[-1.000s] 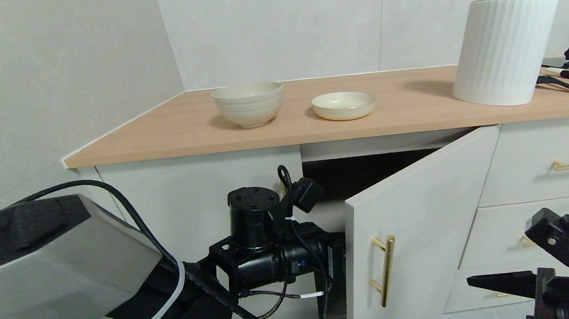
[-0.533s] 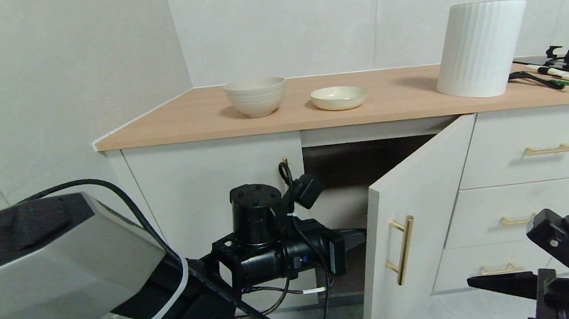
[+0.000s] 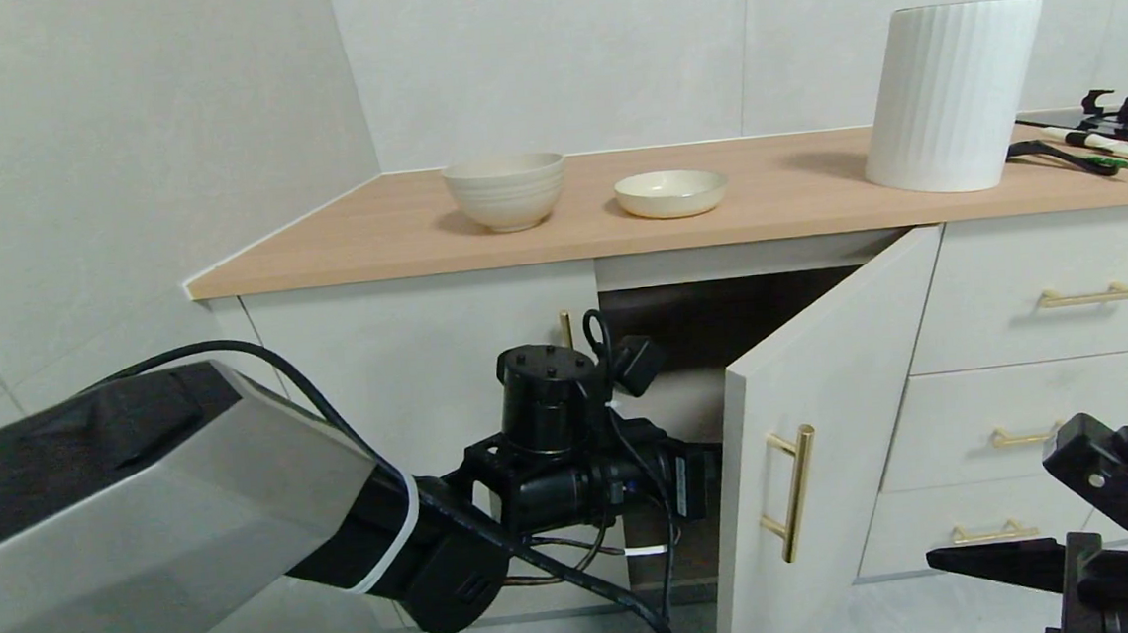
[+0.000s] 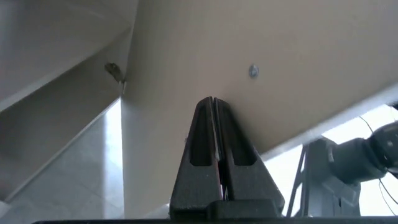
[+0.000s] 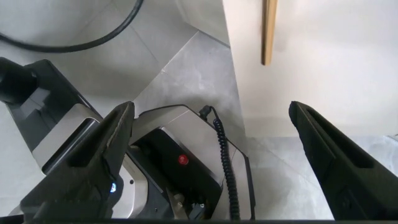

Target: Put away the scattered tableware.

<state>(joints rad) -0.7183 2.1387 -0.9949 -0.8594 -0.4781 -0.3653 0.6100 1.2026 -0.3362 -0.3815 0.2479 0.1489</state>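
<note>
Bowl (image 3: pixel 506 191) and dish (image 3: pixel 671 193) on the counter (image 3: pixel 342 258), dish near the bowl's 3 o'clock, not touching; white canister (image 3: pixel 954 96) well further toward 3. Left gripper (image 4: pixel 212 102) has its fingers pressed together, nothing between them, tips by the inner face of the swung-out cabinet door (image 3: pixel 829 417), at 6 o'clock below the dish. Right gripper (image 5: pixel 211 107) spread wide, empty, low at 4 o'clock, over the floor

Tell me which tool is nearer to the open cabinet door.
Left. The left tool, shut, sits close to the inner face of the cabinet door, inside the opening. The right tool, open, hangs low on the door's outer, handle side, farther off.
</note>
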